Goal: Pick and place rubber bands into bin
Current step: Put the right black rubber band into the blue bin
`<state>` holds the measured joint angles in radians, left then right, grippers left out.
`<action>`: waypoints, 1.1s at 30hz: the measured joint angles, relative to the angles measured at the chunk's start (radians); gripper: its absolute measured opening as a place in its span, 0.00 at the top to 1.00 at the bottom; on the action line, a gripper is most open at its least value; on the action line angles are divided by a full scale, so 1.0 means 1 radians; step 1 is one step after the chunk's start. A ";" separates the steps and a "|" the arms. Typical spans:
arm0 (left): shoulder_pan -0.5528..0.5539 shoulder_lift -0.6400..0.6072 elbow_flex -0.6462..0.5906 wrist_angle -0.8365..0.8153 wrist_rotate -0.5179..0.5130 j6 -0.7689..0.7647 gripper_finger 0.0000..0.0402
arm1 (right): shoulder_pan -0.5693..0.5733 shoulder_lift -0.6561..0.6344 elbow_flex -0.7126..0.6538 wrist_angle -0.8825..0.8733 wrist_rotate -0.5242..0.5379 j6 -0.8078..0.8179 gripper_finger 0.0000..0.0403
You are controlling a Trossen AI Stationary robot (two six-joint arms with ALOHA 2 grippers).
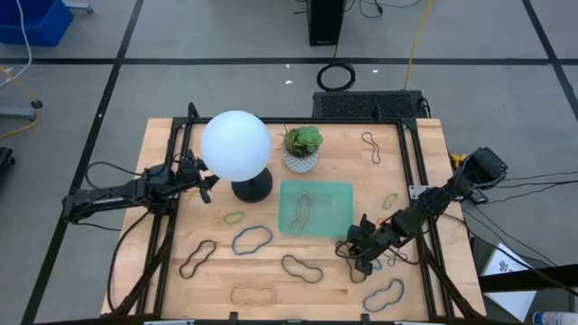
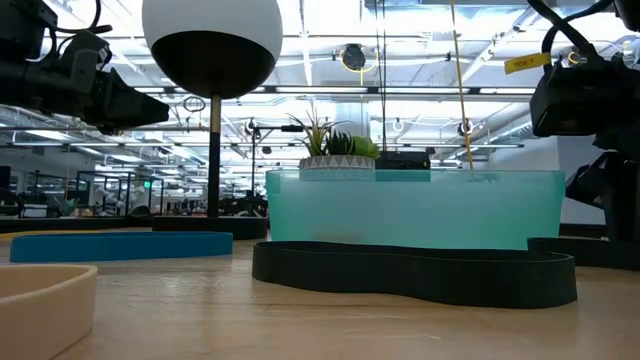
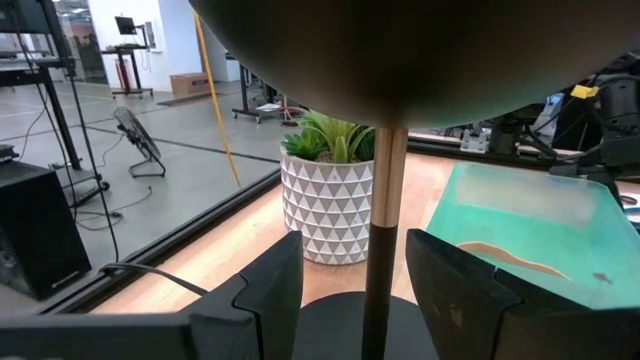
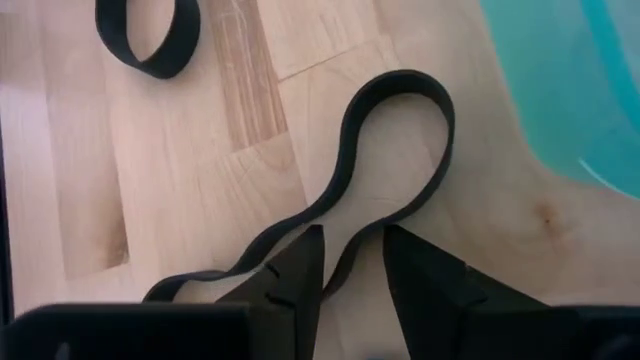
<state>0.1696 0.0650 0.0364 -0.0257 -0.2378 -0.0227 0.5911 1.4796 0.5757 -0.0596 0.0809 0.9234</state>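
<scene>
Below, wavy black rubber band on wood.

Robot: 2 dark, slim jointed arms; black cables trailing from each. Left gripper and right gripper: 2 matte black, angular, wedge-shaped fingers apiece.

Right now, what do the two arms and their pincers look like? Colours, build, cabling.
Both arms are dark, near-black, jointed segments. The left arm is slim, with thin black cables looping off it across the table. The right arm carries a bulkier dark block near its base and a small yellow tag. Each ends in a two-finger pincer: left pincer and right pincer both have matte black, angular, wedge-shaped fingers.
</scene>
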 joint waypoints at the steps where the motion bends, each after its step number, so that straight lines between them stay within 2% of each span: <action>1: 0.000 0.000 0.000 0.000 0.000 0.000 0.54 | 0.000 0.000 0.000 -0.001 0.000 -0.002 0.77; 21: 0.000 0.000 0.000 0.000 0.000 0.000 0.54 | -0.001 0.001 -0.002 -0.034 -0.017 -0.050 0.99; 33: 0.000 0.000 0.000 0.000 0.000 0.000 0.54 | 0.000 0.001 -0.003 -0.007 -0.007 -0.083 1.00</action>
<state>0.1696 0.0650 0.0364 -0.0257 -0.2379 -0.0228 0.5907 1.4804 0.5728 -0.0665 0.0734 0.8399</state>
